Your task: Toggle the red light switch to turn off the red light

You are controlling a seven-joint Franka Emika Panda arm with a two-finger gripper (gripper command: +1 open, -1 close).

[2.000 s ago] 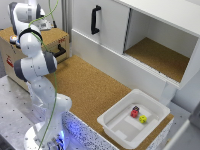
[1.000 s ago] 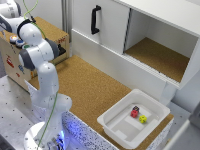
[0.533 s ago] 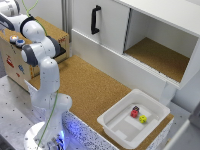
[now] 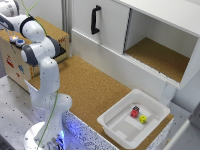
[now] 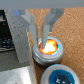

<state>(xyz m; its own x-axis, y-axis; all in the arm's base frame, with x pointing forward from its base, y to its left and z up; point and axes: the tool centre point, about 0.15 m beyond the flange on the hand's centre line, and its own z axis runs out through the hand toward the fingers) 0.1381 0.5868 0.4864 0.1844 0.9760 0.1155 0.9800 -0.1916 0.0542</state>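
Observation:
The red light glows orange-red inside a grey ring on top of the pale wooden box. It shows small in the exterior view as the red light. My gripper hangs right over it, fingers close together with nothing between them, one fingertip at the light's edge. In the exterior view the gripper is above the box top at the far left. The red light switch is on the box's top, glowing orange right under the gripper's fingertips.
A blue light sits beside the red one, and a small blue spot marks the box side. A white bin holds a red cube and a yellow one. A cabinet with a black handle stands behind the cork table.
Two seconds ago the arm stood more upright; it has since swung toward the exterior view's left and lowered over the box top. Over the last half second it has barely moved.

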